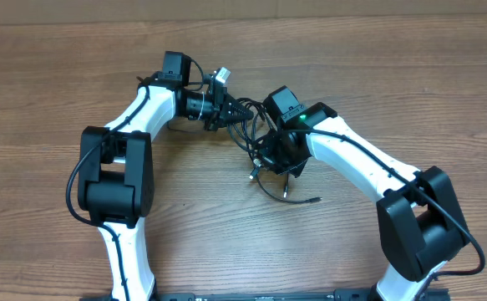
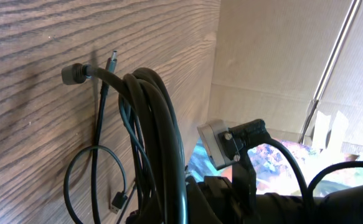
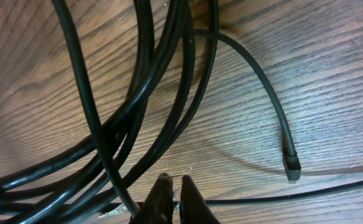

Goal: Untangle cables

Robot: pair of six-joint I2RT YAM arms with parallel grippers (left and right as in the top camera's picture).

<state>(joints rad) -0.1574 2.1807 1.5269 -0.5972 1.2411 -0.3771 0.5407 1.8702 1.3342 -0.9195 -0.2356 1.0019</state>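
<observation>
The cables (image 1: 245, 127) are a tangle of thin black cords between my two grippers at mid-table. My left gripper (image 1: 224, 109) is at the tangle's left side. In the left wrist view a thick coil of cords (image 2: 159, 118) runs up out of its jaws (image 2: 190, 208), which look shut on it though they are mostly hidden. My right gripper (image 1: 278, 159) is at the tangle's lower right. In the right wrist view its fingers (image 3: 173, 185) are shut above the wood.
A loose loop with a plug tip (image 1: 286, 194) trails toward the front of the wooden table (image 1: 51, 75). Loose plug ends lie on the wood (image 2: 74, 73), (image 2: 119, 200), (image 3: 291, 168). A cardboard wall (image 2: 262, 50) stands behind the table.
</observation>
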